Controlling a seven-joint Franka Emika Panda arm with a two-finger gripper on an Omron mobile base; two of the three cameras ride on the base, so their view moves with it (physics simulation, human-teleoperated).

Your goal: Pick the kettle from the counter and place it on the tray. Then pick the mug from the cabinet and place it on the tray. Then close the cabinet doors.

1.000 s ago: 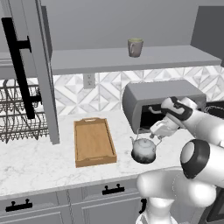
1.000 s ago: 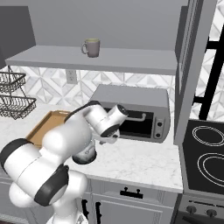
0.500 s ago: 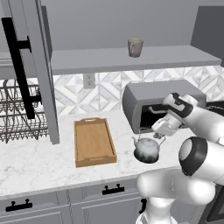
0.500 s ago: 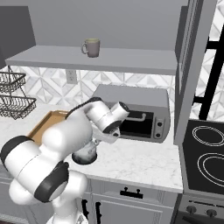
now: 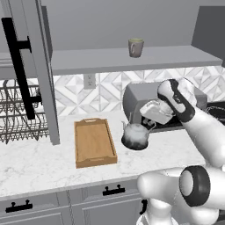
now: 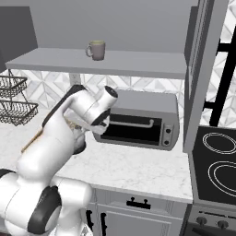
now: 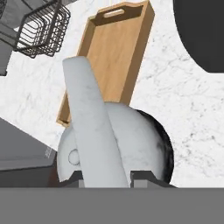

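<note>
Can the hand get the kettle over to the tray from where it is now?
Probably yes: the hand grips the kettle by its handle, and the tray lies bare beside it.

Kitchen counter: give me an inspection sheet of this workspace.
Surface: white marble counter, unspilled.
Job's things: kettle just right of the wooden tray, which holds nothing; mug upright on the cabinet shelf; cabinet door open.
Clutter: toaster oven against the backsplash; wire dish rack at left.
Grippers: gripper closed on the kettle's handle.
Cables: nothing seen.
Surroundings: stove at right; wall outlet; drawers below.
</note>
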